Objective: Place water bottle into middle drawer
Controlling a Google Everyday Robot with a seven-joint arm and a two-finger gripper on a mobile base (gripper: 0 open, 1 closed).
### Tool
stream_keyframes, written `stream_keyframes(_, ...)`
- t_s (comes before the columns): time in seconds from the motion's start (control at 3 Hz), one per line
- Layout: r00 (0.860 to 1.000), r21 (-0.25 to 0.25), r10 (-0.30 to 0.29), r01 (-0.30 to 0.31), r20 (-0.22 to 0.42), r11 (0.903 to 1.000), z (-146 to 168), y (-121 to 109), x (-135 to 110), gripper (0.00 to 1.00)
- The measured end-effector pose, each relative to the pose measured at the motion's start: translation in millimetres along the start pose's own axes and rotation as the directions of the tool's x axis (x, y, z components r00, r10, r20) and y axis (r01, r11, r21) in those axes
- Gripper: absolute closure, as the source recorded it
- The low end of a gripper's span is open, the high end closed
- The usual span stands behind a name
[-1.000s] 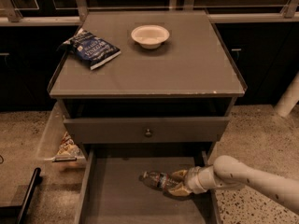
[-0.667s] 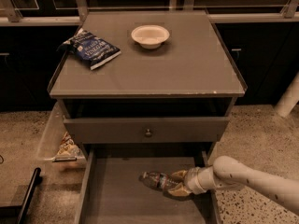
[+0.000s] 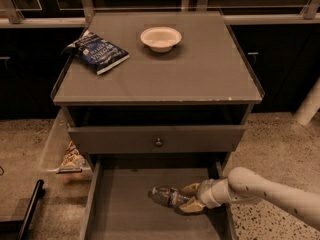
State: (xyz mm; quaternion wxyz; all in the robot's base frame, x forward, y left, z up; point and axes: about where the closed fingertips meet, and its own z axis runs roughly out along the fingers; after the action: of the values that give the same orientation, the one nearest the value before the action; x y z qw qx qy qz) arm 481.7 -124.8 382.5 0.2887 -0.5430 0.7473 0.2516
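Note:
The water bottle (image 3: 167, 196) lies on its side on the grey floor of the open middle drawer (image 3: 125, 214), cap end pointing left. My gripper (image 3: 188, 198) reaches in from the right, low inside the drawer. Its two tan fingers (image 3: 190, 188) sit on either side of the bottle's right end and are opening to let it go. The white arm (image 3: 270, 191) runs off to the lower right.
Above the open drawer is a drawer front with a small round knob (image 3: 159, 142). On the cabinet top lie a blue snack bag (image 3: 96, 52) and a white bowl (image 3: 160, 38). A clear bin with snack packets (image 3: 67, 154) hangs at the cabinet's left side. A black bar (image 3: 30, 209) stands at lower left.

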Motion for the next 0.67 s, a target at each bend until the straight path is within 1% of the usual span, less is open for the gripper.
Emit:
stream_keyframes(0.33, 1.0, 0.0, 0.0, 0.0, 0.0, 1.0, 0.1, 0.0, 0.0, 0.17)
stream_keyframes(0.67, 1.0, 0.0, 0.0, 0.0, 0.0, 1.0, 0.1, 0.1, 0.0, 0.0)
